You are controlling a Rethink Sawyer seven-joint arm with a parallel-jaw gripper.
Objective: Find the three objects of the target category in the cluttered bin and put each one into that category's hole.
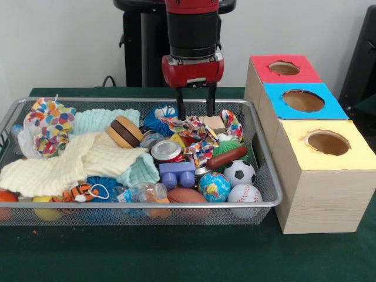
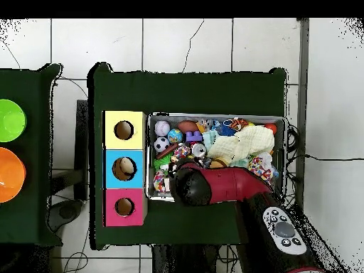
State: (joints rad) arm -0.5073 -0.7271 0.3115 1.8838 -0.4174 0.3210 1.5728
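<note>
Front view shows the green table (image 1: 176,258) carrying the wire bin (image 1: 267,176), which spans most of its width and lies just beside the row of wooden boxes (image 1: 320,194), the rim nearly touching the yellow-topped one. Bare cloth runs along the near edge in front of both. The red arm (image 1: 192,41) comes down over the bin's far side, its gripper (image 1: 196,101) with two dark fingers (image 1: 181,103) spread apart, tips down among the clutter near the far rim, beside a patterned cloth (image 1: 197,138). A pale yellow knit cloth (image 1: 64,164) covers much of the bin's left half. Toward the boxes lie a soccer ball (image 1: 239,173), a baseball (image 1: 244,193) and a globe ball (image 1: 214,187). A small striped tiger toy (image 1: 79,192) lies near the front rim. The yellow duckling cannot be made out.
</note>
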